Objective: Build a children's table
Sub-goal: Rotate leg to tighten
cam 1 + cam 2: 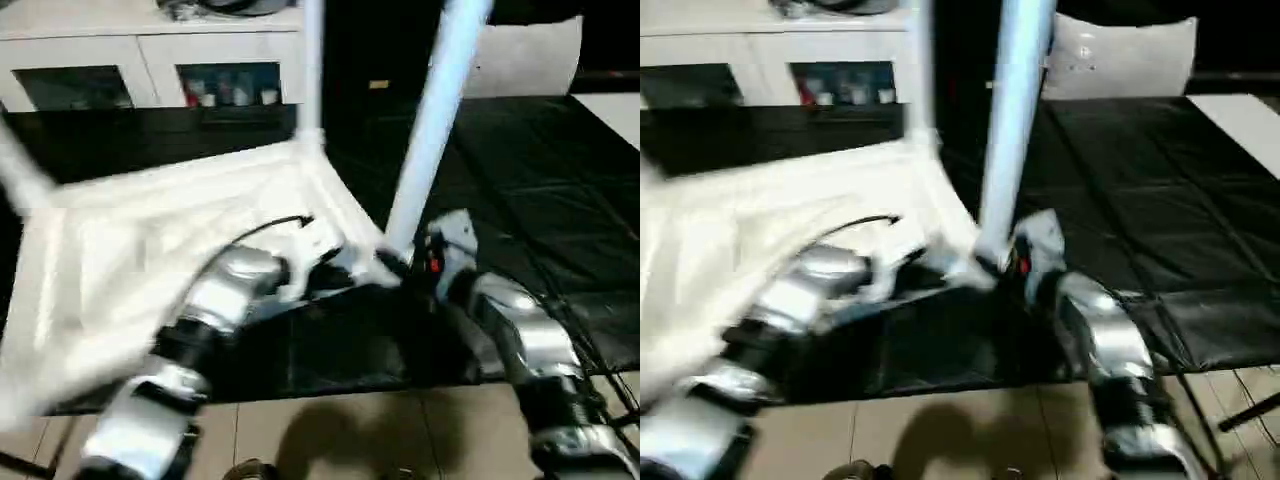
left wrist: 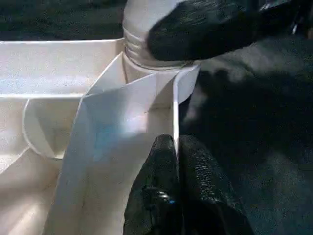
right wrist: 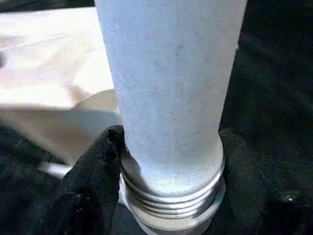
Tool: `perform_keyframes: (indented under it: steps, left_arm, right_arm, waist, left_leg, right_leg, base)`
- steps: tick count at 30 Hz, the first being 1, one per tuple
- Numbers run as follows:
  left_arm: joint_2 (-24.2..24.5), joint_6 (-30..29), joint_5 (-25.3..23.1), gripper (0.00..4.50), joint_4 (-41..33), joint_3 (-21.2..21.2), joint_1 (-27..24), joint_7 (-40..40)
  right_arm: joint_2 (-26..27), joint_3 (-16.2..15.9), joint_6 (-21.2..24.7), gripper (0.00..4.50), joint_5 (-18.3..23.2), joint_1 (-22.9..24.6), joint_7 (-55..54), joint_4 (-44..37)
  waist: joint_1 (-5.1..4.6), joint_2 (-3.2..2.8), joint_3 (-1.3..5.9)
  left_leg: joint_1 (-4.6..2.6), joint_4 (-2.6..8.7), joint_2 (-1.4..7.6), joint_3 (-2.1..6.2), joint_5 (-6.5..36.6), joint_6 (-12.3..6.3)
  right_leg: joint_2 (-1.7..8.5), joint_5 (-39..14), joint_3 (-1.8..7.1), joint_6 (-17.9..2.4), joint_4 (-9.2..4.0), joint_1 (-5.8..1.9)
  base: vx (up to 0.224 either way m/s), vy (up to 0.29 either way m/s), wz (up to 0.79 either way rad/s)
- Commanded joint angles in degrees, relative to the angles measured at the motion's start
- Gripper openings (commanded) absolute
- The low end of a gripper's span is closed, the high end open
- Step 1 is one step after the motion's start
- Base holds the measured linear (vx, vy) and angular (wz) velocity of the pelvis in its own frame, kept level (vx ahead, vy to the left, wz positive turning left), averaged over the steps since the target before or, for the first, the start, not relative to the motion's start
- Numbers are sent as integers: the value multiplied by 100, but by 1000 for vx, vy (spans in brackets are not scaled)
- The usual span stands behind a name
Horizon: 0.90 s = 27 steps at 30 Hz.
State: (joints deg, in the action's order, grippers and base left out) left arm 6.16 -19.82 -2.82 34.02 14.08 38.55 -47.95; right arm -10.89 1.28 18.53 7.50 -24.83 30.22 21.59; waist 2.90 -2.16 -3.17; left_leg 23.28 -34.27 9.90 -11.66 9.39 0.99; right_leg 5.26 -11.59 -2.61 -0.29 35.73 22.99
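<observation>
While table top [image 1: 150, 250] lies underside up: left gripper [image 2: 175, 147] pinched shut on corner rib [image 2: 173, 112]; right gripper [image 3: 171, 161] clasping threaded leg [image 3: 171, 88] base.

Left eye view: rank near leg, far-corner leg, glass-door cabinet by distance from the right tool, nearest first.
From the right tool:
1. Near leg, between its fingers at the threaded base.
2. Far-corner leg, upright behind, toward the left.
3. Cabinet, at the back, far left.

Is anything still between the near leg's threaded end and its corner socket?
Nothing visible: the leg sits threaded-end in the corner socket of the tabletop, the right hand around its base.
</observation>
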Motion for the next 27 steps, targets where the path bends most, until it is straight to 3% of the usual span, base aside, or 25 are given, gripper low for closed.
perform_keyframes:
  steps: [1, 3, 5, 10, 13, 14, 17, 20, 27]
  left_arm:
    - [-325, 6, 191, 0, -398, -124, 263, 351]
    - [-345, 2, 126, 0, -425, -88, 265, 414]
    - [-261, 91, 54, 0, -440, -9, 252, 327]
    - [-25, 133, 3, 0, -532, 102, 181, 78]
    - [202, 304, 5, 0, -551, 170, 119, -236]
    - [259, 360, 1, 0, -558, 203, 103, -310]
    - [595, 719, -60, 0, -504, 413, 43, -844]
    - [825, 1071, -87, 0, -379, 555, 15, -1241]
    - [1347, 1756, -21, 0, -411, 943, -44, -2477]
  right_arm:
    - [333, -295, 1, 265, -31, -44, -117, 143]
    - [347, -285, -112, 321, -31, -34, -73, 173]
    - [319, -224, -185, 337, 53, 45, 51, 52]
    - [134, -192, -285, 382, 130, 133, 278, -121]
    - [-174, -223, -488, 414, 103, 192, 659, -167]
    - [-245, -232, -541, 421, 113, 209, 772, -175]
    - [-626, -285, -801, 434, 122, 253, 1330, -200]
    - [-950, -374, -978, 443, 69, 244, 1805, -158]
    - [-1564, -667, -1043, 443, 218, 239, 3065, -191]
  waist:
    - [51, 85, 470]
    - [60, 82, 472]
    - [63, 86, 459]
    - [53, 67, 435]
    - [64, 17, 443]
    - [64, 40, 443]
    - [90, 33, 446]
    - [104, 24, 438]
    - [250, 31, 432]
  left_leg:
    - [-133, 310, 258, 156, 529, -481]
    - [-132, 303, 264, 155, 512, -588]
    - [-133, 312, 271, 155, 581, -618]
    - [-160, 349, 297, 167, 880, -496]
    - [-163, 351, 295, 178, 950, -417]
    - [-162, 345, 294, 167, 952, -428]
    - [-151, 333, 291, 170, 894, -508]
    - [-179, 342, 312, 171, 1004, -469]
    - [-205, 356, 351, 151, 1132, -394]
  right_leg:
    - [326, -108, 184, -1419, -402, -271]
    - [324, -25, 178, -1438, -401, -279]
    - [321, -104, 173, -1430, -415, -281]
    - [315, -442, 175, -1390, -445, -271]
    - [313, -371, 174, -1391, -443, -275]
    - [312, -314, 179, -1390, -443, -286]
    - [327, -157, 177, -1437, -423, -291]
    - [319, -280, 174, -1457, -426, -272]
    - [324, -371, 179, -1489, -395, -246]
  base:
    - [0, 0, 0]
    - [0, 0, 0]
    - [0, 0, 0]
    - [0, 0, 0]
    - [0, 0, 0]
    - [0, 0, 0]
    - [0, 0, 0]
    - [0, 0, 0]
    - [0, 0, 0]
